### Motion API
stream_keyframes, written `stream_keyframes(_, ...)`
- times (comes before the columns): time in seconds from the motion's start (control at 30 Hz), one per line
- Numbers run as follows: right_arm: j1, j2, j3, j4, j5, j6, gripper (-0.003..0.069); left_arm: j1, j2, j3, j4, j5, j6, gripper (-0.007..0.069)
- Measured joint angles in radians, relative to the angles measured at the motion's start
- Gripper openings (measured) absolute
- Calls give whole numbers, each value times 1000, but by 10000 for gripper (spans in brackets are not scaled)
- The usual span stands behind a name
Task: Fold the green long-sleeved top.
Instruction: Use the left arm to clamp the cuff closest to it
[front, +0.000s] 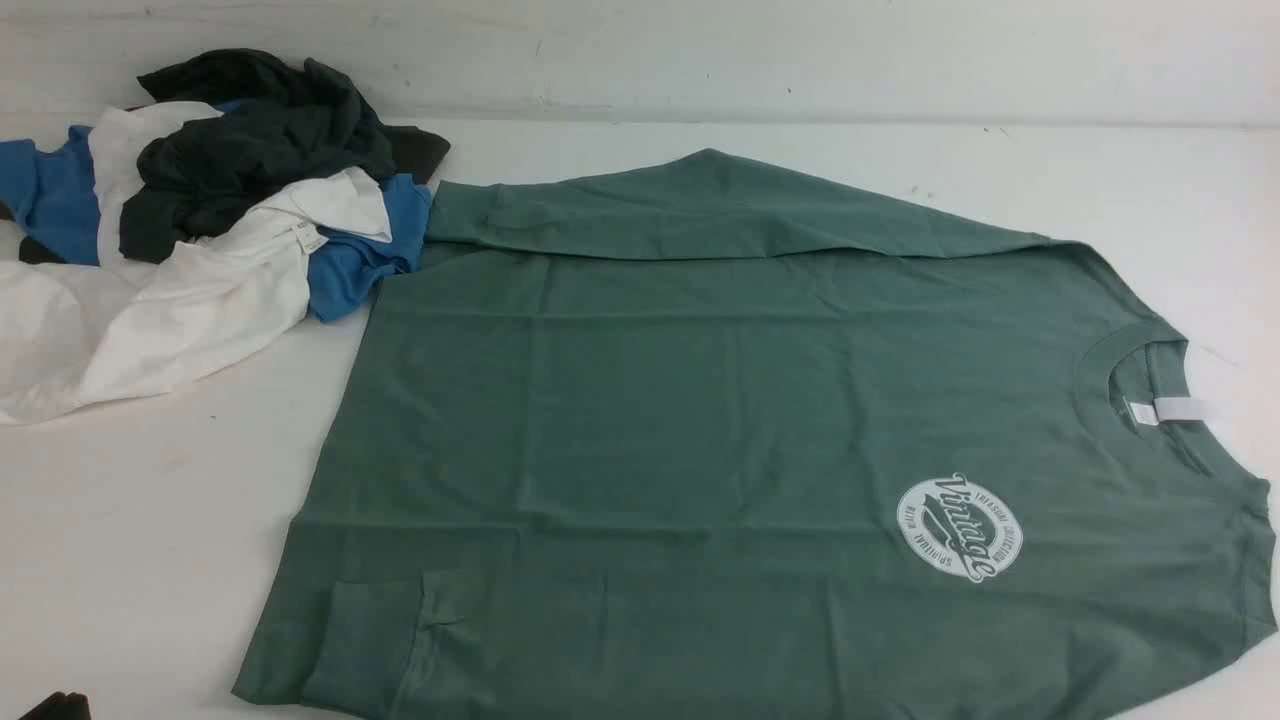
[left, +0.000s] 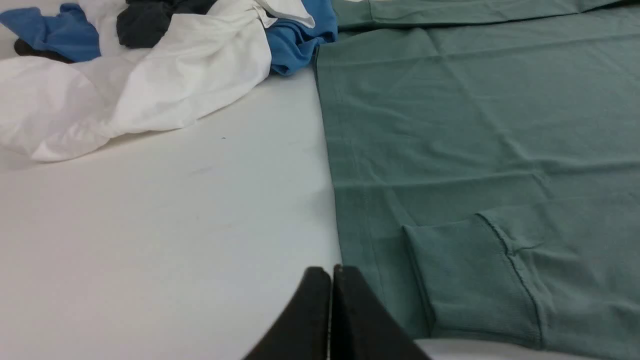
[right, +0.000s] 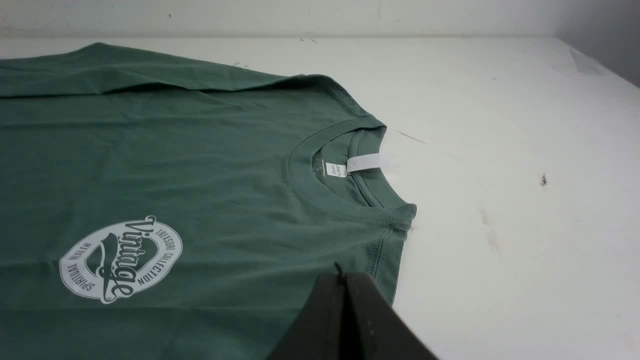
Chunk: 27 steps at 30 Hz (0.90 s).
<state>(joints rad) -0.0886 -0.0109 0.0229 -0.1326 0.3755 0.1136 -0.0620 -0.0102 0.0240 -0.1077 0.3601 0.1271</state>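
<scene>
1. Covering the table (front: 150, 540) from center to right: one green long-sleeved top (front: 650, 400), laid flat, logo side up, collar toward the right.
2. Sleeves: two folded inward over the body, one along the far edge, one along the near edge. Its cuff (front: 365, 640) lies at the near left, close to the hem.
3. Chest logo (front: 960, 527): one, round, white, reading "Vintage".
4. Neck labels: two, one small printed label (right: 336, 170) and one white strip (right: 364, 162).
5. Grippers: two. Left gripper (left: 332, 272): fingertips together. Right gripper (right: 342, 275): fingertips together. Neither holds fabric.
6. Garment pile (front: 230, 200): one, at the far left, in white, blue and dark fabric; exact garment count cannot be determined.
</scene>
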Motion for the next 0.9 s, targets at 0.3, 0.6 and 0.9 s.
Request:
stream_keyframes(0.3, 0, 0, 0, 0, 0, 0, -15, 0, 0, 0, 11, 0, 0, -8)
stream_keyframes(0.6, 0, 0, 0, 0, 0, 0, -15, 0, 0, 0, 41, -3, 0, -8)
stream_keyframes(0.9, 0, 0, 0, 0, 0, 0, -15, 0, 0, 3, -175, -203, -95, -8)
